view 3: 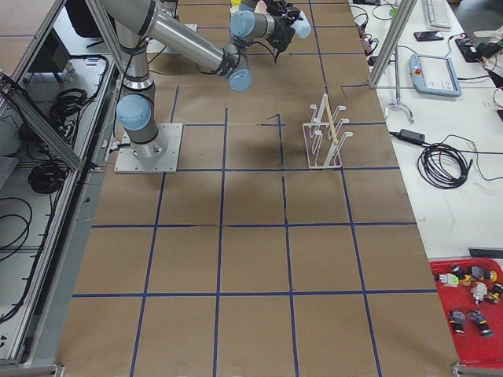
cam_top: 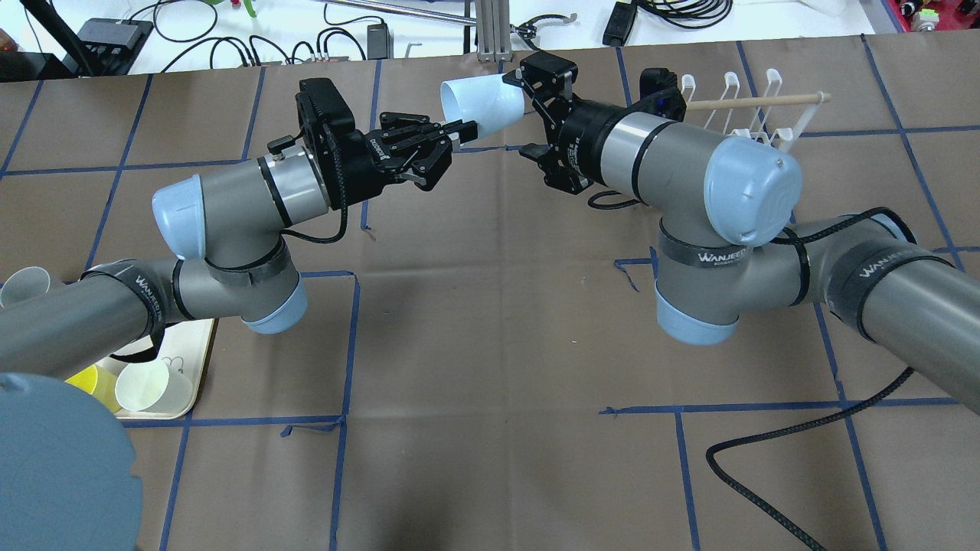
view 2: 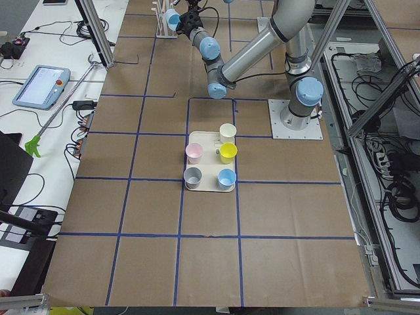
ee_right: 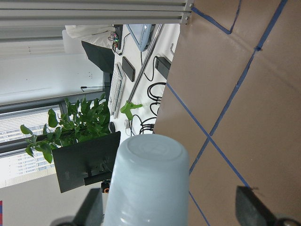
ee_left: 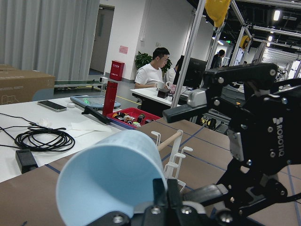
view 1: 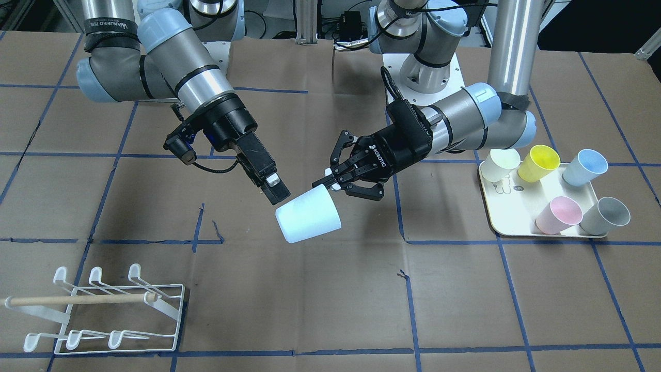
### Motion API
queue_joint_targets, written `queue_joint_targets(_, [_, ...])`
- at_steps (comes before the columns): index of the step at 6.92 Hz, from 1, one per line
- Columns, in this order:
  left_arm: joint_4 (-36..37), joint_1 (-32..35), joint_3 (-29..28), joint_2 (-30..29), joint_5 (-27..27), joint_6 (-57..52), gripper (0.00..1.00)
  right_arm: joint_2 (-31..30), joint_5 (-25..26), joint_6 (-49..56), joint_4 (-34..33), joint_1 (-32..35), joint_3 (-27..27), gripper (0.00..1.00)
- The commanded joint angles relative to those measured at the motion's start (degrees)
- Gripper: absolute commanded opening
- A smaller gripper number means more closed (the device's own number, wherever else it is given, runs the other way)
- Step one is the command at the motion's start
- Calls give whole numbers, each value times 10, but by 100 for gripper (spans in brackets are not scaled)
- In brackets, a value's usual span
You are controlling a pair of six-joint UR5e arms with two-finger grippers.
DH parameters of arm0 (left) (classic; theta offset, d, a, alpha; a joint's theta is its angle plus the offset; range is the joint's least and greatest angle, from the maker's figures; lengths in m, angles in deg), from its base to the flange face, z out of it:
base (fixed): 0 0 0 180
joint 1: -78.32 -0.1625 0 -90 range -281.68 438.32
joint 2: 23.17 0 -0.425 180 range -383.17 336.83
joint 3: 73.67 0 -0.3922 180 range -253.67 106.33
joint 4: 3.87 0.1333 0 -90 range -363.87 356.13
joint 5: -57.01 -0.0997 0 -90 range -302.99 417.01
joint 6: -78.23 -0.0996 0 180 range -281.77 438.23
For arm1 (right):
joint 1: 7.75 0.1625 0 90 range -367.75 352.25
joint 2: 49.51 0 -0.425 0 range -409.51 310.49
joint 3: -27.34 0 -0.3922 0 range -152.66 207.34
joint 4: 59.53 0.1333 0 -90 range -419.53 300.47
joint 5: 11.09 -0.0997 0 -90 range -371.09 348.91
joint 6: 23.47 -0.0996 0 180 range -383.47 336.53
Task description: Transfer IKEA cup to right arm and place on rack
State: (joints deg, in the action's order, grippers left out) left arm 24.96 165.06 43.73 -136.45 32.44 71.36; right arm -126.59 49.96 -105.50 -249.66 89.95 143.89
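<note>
The pale blue IKEA cup hangs tilted in the air over the table's middle; it also shows in the overhead view. My left gripper is shut on the cup's rim, one finger inside and one outside, as the left wrist view shows. My right gripper is open, and its fingers are just short of the cup's closed bottom. The white wire rack with its wooden dowel stands empty beyond the right arm.
A cream tray on my left side holds several cups: cream, yellow, blue, pink and grey. It also shows in the exterior left view. A loose black cable hangs from the right arm. Blue tape lines cross the brown table cover.
</note>
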Motion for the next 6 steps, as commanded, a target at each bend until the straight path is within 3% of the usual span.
queue_joint_targets(1, [0, 0, -1, 0, 0, 0, 4, 17, 0, -1, 1, 2, -19, 99])
queue_joint_targets(6, [0, 0, -1, -1, 0, 0, 4, 71, 7, -21, 3, 27, -80, 100])
